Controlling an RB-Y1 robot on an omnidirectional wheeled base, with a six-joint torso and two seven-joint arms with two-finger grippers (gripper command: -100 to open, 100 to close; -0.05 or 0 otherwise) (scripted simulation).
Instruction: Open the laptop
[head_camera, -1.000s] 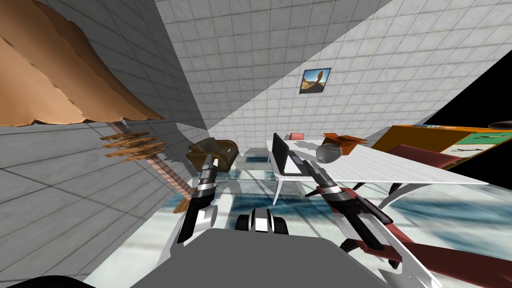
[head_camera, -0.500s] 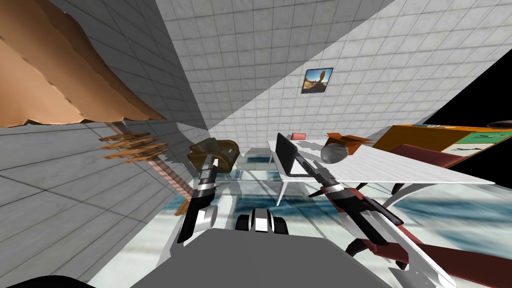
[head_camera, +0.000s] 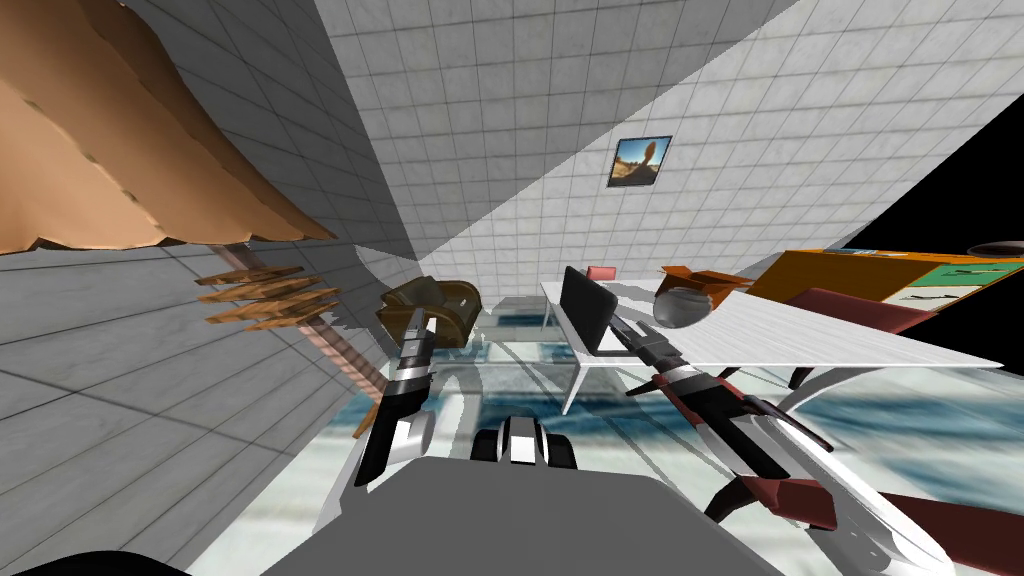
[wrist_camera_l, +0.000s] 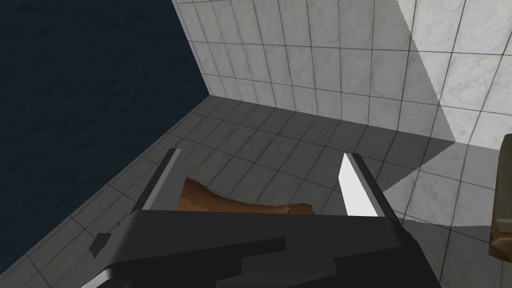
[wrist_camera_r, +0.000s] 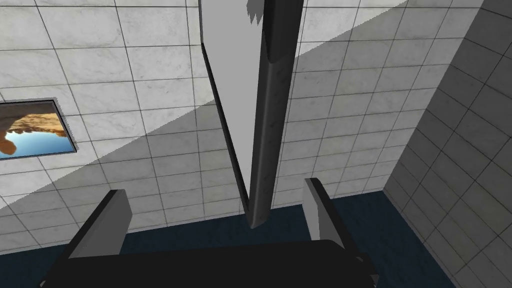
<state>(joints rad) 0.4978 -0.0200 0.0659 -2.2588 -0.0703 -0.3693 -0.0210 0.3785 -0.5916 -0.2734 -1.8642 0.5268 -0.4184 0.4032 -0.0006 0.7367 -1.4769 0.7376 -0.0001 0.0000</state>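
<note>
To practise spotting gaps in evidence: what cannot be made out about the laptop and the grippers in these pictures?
- Laptop keyboard: head view, too small and partly behind the right gripper.
- Lid, far end: right wrist view, cut off by the picture's edge.
- Brown thing between the left gripper fingers: left wrist view, mostly hidden by the gripper's body.

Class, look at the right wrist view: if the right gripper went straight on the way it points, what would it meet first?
Probably the laptop: its lid stands edge-on just ahead, in line with the gap between the open fingers of the right gripper. Depth is unclear, but nothing seems nearer.
</note>
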